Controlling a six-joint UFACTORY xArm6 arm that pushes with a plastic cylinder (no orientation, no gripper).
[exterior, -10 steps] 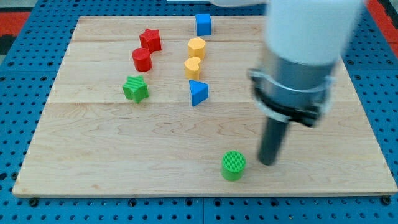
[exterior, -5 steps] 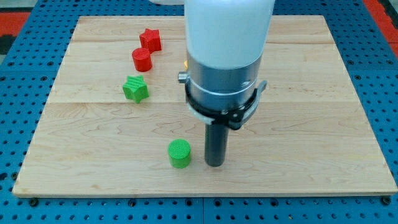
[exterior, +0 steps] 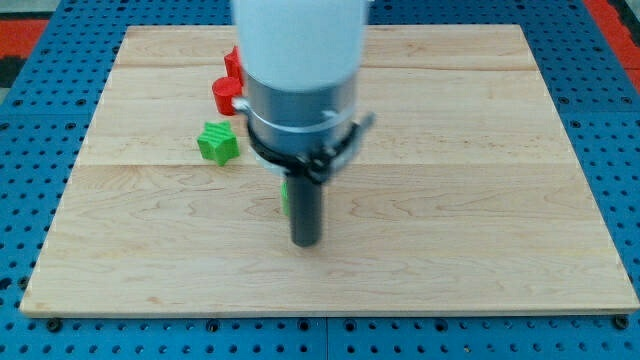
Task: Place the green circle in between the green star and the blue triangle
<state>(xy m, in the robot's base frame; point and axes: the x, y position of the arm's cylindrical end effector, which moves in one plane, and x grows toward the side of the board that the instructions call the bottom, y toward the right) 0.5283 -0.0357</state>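
Pale wooden planks made up the tabletop point(exterior: 480, 150), which was set on a blue perforated base point(exterior: 40, 60) visible around its edges. The arm's broad white and grey body point(exterior: 300, 80) was seen over the middle of the view, and much of what lay behind it was hidden. No gripper was carried by this arm, so no open or closed state could be reported; it ended in a dark rod, and my tip point(exterior: 305, 243) was found on the wood a little below the tabletop's centre.

Only a thin green sliver point(exterior: 284, 194) was exposed at the rod's left edge, just above the tip. It was taken to be the green circle, although its shape could not be made out, since almost all of it was covered by the rod. The tip was thus placed right against that block, on the side toward the view's bottom and right.

The green star point(exterior: 218, 143) was seen clearly toward the view's left and above the tip, well apart from the rod. A red cylinder point(exterior: 226, 96) was partly visible above the star, its right side cut off by the arm, and a second red block point(exterior: 232, 62) showed only as a small edge above that; its shape could not be told. The blue triangle was not visible at all, the region to the star's right being blocked by the arm's body.
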